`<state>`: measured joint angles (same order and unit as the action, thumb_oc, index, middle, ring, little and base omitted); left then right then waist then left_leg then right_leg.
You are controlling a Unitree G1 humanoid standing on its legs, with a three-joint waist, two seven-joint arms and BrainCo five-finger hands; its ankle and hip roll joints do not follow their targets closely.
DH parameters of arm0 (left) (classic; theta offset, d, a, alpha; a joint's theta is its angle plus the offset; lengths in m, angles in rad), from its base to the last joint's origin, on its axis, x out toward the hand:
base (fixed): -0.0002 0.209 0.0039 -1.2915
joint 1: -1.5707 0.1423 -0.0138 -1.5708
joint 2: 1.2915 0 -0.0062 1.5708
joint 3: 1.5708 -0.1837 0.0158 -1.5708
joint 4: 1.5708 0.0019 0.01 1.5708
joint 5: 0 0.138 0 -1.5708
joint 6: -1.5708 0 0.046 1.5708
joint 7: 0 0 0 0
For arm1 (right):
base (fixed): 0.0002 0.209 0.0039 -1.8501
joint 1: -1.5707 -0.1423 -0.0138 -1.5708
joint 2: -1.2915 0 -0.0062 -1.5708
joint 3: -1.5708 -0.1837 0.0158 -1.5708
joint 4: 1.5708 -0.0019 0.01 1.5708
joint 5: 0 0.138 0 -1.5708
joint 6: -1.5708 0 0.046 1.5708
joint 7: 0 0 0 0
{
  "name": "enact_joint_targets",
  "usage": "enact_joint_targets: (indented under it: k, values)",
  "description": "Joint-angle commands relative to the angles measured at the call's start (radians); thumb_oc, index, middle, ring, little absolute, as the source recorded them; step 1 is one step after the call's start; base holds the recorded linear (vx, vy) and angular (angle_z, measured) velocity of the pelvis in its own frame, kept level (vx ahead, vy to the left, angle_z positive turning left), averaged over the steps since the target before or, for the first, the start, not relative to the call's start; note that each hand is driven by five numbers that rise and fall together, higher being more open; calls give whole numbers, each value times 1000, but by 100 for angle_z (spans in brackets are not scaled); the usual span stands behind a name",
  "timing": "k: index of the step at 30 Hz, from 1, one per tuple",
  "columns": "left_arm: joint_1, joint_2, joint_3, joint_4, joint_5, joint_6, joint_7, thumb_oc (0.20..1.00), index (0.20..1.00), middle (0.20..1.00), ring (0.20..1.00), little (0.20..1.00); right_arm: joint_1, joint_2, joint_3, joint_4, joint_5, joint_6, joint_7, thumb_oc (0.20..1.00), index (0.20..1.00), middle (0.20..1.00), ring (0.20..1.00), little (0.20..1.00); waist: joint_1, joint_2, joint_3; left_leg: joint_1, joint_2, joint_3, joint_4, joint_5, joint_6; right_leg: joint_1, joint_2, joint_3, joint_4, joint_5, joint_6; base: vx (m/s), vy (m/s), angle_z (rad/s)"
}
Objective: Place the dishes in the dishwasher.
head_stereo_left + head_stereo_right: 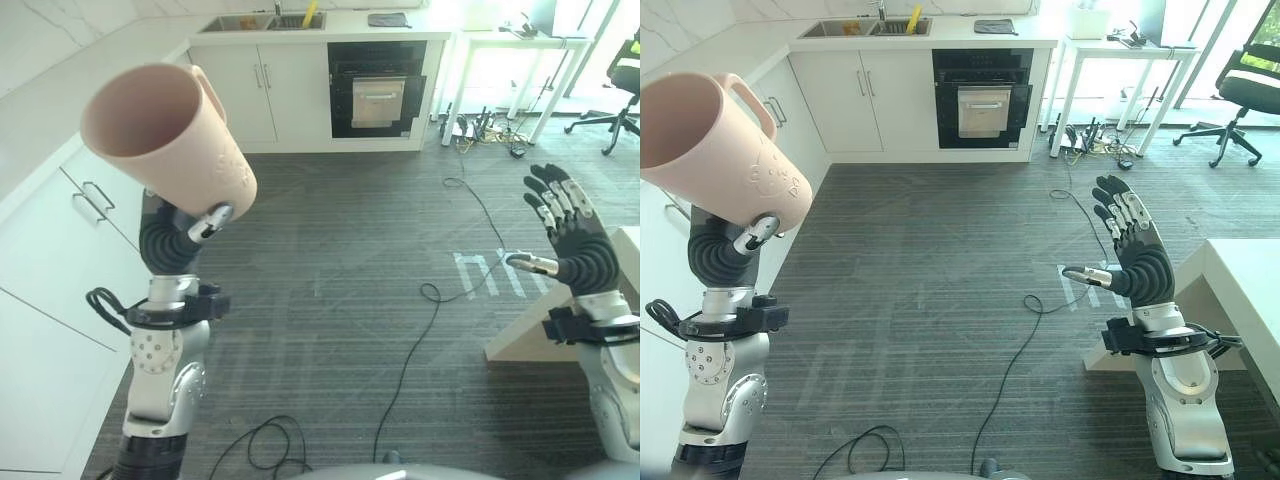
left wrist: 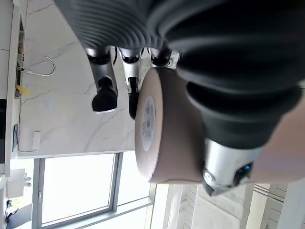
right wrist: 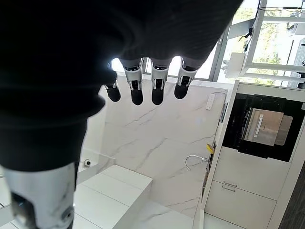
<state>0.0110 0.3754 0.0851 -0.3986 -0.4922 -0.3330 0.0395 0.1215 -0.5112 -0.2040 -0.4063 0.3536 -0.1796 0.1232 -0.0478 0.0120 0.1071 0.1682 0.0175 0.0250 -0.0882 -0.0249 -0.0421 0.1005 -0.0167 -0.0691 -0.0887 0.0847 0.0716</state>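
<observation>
At the left of the frame the left hand [image 1: 185, 232] is raised with its fingers and thumb curled round a pink mug [image 1: 168, 138], held tilted with its mouth toward the upper left; at the right edge the right hand [image 1: 572, 238] is upright, fingers spread and empty. Beyond them lies striped grey floor [image 1: 340, 260], white cabinets [image 1: 60, 250] along the left. At the top stand a built-in oven [image 1: 377, 92], a sink [image 1: 262, 22] and an office chair [image 1: 622, 85].

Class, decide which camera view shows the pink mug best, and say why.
The left eye view: the pink mug shows its open mouth, handle and the left robot hand gripping it. The right eye view cuts its rim at the edge; the left wrist view shows just its base.
</observation>
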Motion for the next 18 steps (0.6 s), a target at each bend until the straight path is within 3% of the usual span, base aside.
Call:
enact_joint_targets:
  k: [1, 5, 7, 8, 10, 11, 13, 14, 16, 18]
  values:
    - [-13, 59, 43, -35, -21, -32, -9, 200, 200, 200, 200, 200, -35, -23, -12, -61, 15, -24, 20, 1000, 1000, 1000, 1000, 1000, -10, -22, -41, -33, 23, 54, 1, -39, 15, 33, -22, -22, 1, -115, 22, 59, -156, 11]
    - [15, 58, 63, -39, -37, -30, -26, 200, 200, 200, 200, 200, -24, -27, -17, -64, 36, -21, 31, 1000, 1000, 1000, 1000, 1000, -7, -24, -28, -15, 21, 56, 7, -32, 7, 42, -9, -14, 1, -122, 8, 46, -151, 9]
    - [24, 58, 70, -39, -41, -32, -31, 200, 200, 200, 200, 200, -22, -34, -24, -65, 53, -30, 41, 1000, 1000, 1000, 1000, 1000, -9, -38, -4, -50, 5, 67, 122, -62, -1, 46, -7, -9, 18, -123, -5, 13, -208, 3]
    - [31, 54, 70, -39, -45, -42, -39, 200, 200, 200, 200, 200, -18, -44, -30, -62, 69, -43, 53, 1000, 1000, 1000, 1000, 1000, -14, -52, 20, -112, 6, 84, 287, -68, -11, 47, -3, -1, 47, -147, -23, -8, -224, 2]
    - [34, 46, 65, -42, -46, -51, -51, 200, 200, 200, 200, 200, -15, -41, -31, -57, 62, -57, 60, 1000, 1000, 1000, 1000, 1000, -16, -73, 54, -232, 33, 108, 543, -19, -32, 43, -4, -1, 67, -149, -52, -19, -225, 7]
    - [34, 41, 64, -41, -44, -48, -56, 200, 200, 200, 200, 200, -15, -38, -30, -50, 53, -61, 63, 1000, 1000, 1000, 1000, 1000, -19, -73, 63, -261, 44, 118, 580, -21, -29, 43, 0, -2, 76, -151, -57, 106, -132, 20]
    - [25, 38, 59, -35, -47, -19, -58, 200, 200, 200, 200, 200, -27, -34, -22, -39, 36, -55, 51, 1000, 1000, 1000, 1000, 1000, -21, -71, 75, -281, 68, 155, 527, -10, -30, 59, 10, -5, 79, -161, -51, 262, 28, 13]
    - [21, 41, 50, -18, -55, -10, -60, 200, 200, 200, 200, 200, -33, -30, -19, -28, 57, -49, 54, 1000, 1000, 1000, 1000, 1000, -19, -50, 71, -269, 97, 208, 250, 34, -34, 104, 21, 0, 55, -185, -30, 440, 190, -1]
    - [41, 47, 45, -4, -63, -40, -50, 200, 200, 200, 200, 200, -1, -25, -33, -32, 172, -49, 103, 1000, 1000, 1000, 1000, 1000, -22, -34, 63, -240, 122, 221, 7, 142, -54, 168, 23, 23, 13, -199, -13, 583, 260, 6]
    - [58, 43, 39, 20, -76, -74, -62, 200, 200, 200, 200, 200, 30, -17, -58, -20, 217, -76, 139, 1000, 1000, 1000, 1000, 1000, -26, -33, 60, -256, 148, 233, 1, 194, -74, 215, 25, 31, 1, -215, -13, 447, 226, -28]
